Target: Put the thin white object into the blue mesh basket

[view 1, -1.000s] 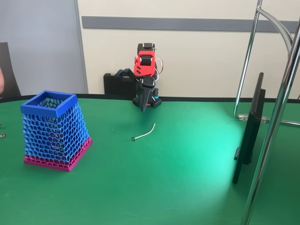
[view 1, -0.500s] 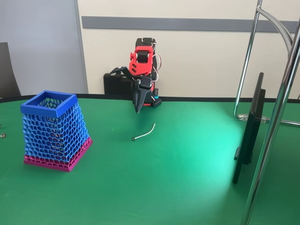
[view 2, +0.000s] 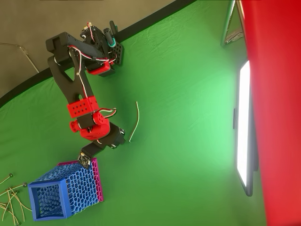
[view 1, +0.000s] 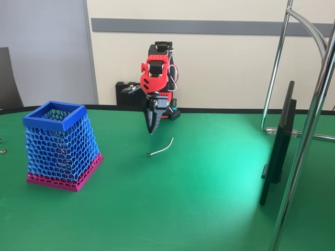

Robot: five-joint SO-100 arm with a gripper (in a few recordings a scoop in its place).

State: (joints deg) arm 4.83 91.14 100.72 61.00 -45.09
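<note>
Between the blue mesh basket (view 1: 62, 146) and the monitor (view 1: 278, 146) standing on edge, the thin white object (view 1: 162, 148) is seen lying flat on the green table (view 1: 199, 198), well apart from the basket, with its small dark tip turned toward the basket. Above the object, and a little to the basket's side of it in the fixed view, the end effector (view 1: 151, 125) is held with its dark fingers pointing down at the table; they are seen drawn to a narrow point, and nothing is gripped between them. In the overhead view the end effector (view 2: 115, 138) is placed just beside the object's (view 2: 135, 120) nearer end, not over its middle. Several failures are judged likely from here. A strand this slender and this flat could be pushed sideways or rolled away if the fingers are lowered without first being opened. A pinch taken at the very end could let the strand pivot and slip out while being carried. Release outside the basket's solid blue rim (view 2: 46, 203) could leave it caught on the mesh or dropped on the table near the loose strands (view 2: 13, 197) beyond the basket.
</note>
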